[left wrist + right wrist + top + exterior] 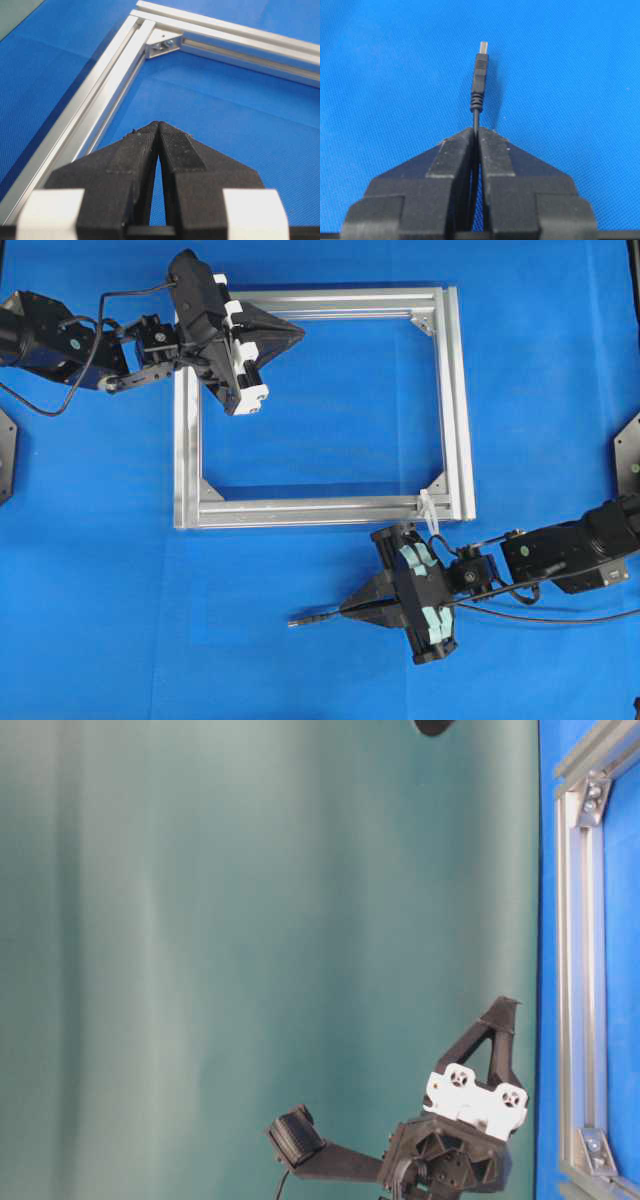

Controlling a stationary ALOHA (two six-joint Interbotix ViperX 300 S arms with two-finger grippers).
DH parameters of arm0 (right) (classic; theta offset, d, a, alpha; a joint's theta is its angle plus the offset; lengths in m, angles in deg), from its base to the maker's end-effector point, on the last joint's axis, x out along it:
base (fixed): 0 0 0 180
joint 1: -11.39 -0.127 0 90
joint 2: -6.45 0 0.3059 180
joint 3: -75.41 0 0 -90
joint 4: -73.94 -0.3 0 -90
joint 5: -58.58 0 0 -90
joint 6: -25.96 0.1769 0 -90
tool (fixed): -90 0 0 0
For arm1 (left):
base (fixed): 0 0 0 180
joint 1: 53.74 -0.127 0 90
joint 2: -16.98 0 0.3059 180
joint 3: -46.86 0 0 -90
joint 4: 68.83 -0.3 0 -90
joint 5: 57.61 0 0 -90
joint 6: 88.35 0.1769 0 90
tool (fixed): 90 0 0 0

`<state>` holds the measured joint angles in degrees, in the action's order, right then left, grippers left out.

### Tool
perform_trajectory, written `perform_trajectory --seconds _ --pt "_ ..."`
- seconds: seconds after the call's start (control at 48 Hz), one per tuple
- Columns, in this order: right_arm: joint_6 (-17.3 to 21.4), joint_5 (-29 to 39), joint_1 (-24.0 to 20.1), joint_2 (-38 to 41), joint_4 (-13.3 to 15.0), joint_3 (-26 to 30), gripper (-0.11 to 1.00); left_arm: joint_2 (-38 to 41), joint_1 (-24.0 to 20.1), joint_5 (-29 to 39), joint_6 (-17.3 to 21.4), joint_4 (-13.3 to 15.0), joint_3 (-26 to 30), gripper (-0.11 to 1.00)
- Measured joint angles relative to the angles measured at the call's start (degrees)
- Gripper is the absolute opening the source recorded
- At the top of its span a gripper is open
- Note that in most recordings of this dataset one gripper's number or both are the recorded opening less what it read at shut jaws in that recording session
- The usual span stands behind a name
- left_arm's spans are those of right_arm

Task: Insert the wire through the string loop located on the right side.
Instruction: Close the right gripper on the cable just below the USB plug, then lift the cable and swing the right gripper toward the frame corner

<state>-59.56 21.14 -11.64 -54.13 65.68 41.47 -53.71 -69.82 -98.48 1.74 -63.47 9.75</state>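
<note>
The wire [479,82] is thin and black, ending in a small plug with a silvery tip. My right gripper [475,131] is shut on the wire just behind the plug, which sticks out ahead of the jaws over the blue mat. From overhead the right gripper [347,611] points left below the frame, and the wire [310,618] juts out to its left. The string loop [430,512], small and whitish, hangs at the frame's lower right corner, just above the right arm. My left gripper [158,124] is shut on nothing, hovering over the frame's upper left part [298,332].
The silver aluminium frame [455,400] lies flat on the blue mat, with triangular brackets in its corners [162,44]. In the table-level view the left gripper [503,1008] stands beside the frame [572,970]. Thick black cables trail from both arms.
</note>
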Motion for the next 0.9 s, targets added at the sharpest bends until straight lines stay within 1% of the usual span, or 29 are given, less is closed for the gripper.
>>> perform_trajectory --seconds 0.459,0.605,0.897 --pt "0.09 1.23 -0.09 -0.44 0.09 0.09 -0.03 0.00 -0.09 0.18 0.00 0.00 0.00 0.00" --pt "-0.09 4.13 -0.09 -3.16 0.09 0.18 -0.03 0.00 -0.09 0.26 0.00 0.00 0.00 0.00" --pt "-1.14 12.57 -0.09 -12.04 0.09 0.18 -0.03 0.00 0.00 0.26 0.00 0.00 0.00 0.00"
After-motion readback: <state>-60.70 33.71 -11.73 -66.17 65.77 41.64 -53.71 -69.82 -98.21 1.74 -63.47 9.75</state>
